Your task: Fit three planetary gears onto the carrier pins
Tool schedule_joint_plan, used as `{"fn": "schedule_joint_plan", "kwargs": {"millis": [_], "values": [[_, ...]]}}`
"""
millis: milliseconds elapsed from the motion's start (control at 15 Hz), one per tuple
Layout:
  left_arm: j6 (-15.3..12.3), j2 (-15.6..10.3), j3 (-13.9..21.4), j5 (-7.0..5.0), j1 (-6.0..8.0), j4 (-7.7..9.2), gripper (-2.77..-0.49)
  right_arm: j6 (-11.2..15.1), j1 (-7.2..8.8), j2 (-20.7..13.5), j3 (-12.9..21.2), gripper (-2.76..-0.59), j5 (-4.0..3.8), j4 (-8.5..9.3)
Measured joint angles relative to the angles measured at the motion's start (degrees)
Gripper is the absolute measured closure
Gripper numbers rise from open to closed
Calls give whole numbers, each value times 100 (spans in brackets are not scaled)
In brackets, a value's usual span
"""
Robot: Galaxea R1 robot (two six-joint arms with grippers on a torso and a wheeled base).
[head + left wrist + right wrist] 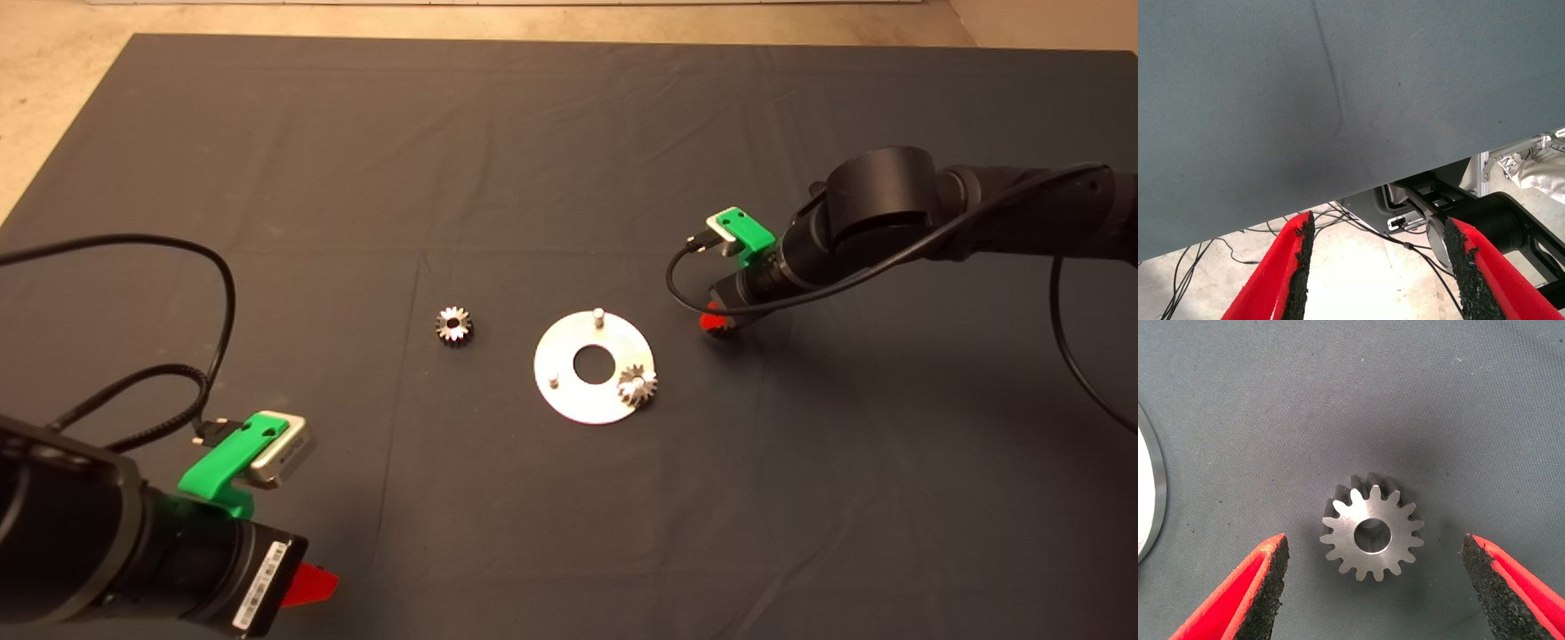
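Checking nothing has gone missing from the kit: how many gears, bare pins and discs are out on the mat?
Gears: 3, one loose on the mat, one seated on the disc, one lying between the open right gripper's fingers.
Bare pins: 2.
Discs: 1.
Total: 6.

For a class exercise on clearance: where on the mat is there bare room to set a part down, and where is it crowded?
Bare: the mat beyond the disc, and the near stretch between the parked left gripper and the mat's right side. Crowded: the middle, with a loose gear, the disc with one gear on it, and the open right gripper over another gear.
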State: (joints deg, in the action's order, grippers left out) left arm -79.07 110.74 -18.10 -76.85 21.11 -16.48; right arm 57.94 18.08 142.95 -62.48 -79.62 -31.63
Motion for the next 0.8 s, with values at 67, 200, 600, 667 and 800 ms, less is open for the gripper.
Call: {"fn": "schedule_joint_plan", "kwargs": {"millis": [67, 200, 600, 667, 800], "values": [[1, -2, 0, 0, 0, 2, -131, 0, -2, -24, 2, -191, 1, 0], [1, -10, 0, 0, 0, 0, -131, 0, -2, -111, 5, -191, 5, 0], [1, -13, 0, 1, 0, 0, -131, 2, -50, -118, 18, -191, 12, 0], [1, -13, 0, 1, 0, 2, -131, 2, -51, -118, 18, -191, 10, 0], [1, -24, 0, 1, 0, 2, -131, 2, -77, -102, 18, -191, 18, 0]]}}
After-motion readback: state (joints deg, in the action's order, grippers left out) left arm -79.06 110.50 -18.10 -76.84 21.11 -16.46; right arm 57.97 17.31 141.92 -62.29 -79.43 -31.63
